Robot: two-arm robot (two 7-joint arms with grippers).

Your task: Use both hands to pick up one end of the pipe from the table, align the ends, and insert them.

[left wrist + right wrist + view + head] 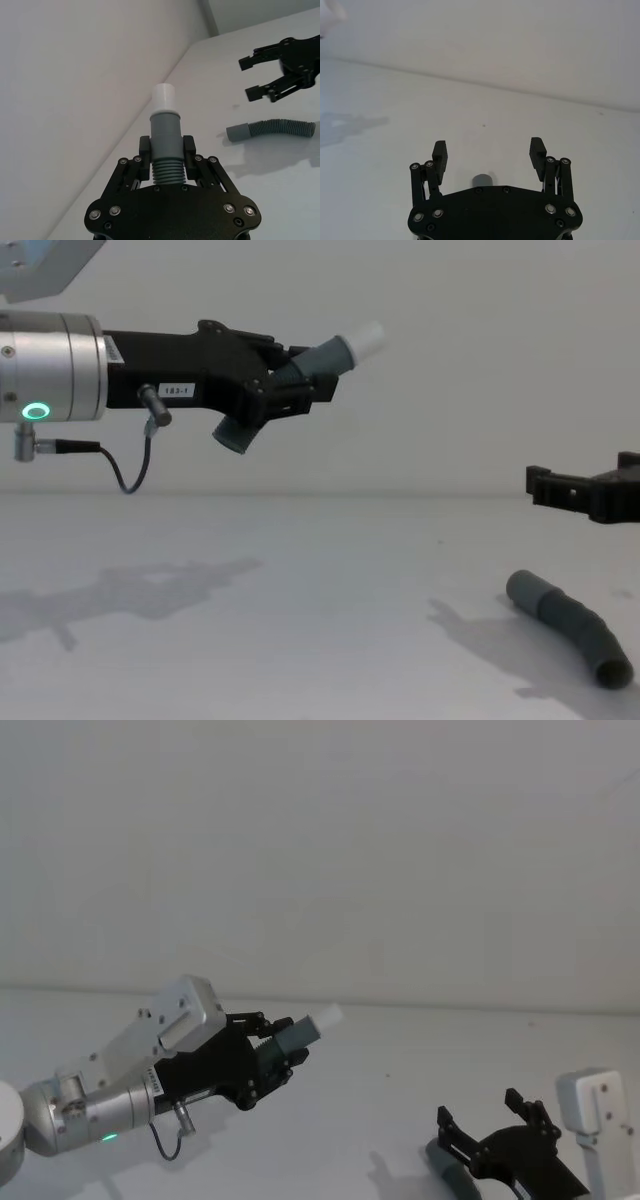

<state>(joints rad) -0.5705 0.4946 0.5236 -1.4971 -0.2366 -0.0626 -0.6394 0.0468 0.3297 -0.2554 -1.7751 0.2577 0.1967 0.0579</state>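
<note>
White table (420, 1050) | left pincer (166, 149) clamps white-tipped hose (164, 131) | right pincer (489, 146) spread above cuffed hose (572, 625)

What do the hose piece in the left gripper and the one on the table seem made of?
Held piece, left gripper: likely matte grey plastic, ribbed; smooth white tip, perhaps harder plastic. Table piece: same matte grey ribbing, curved, so probably flexible plastic or rubber.
</note>
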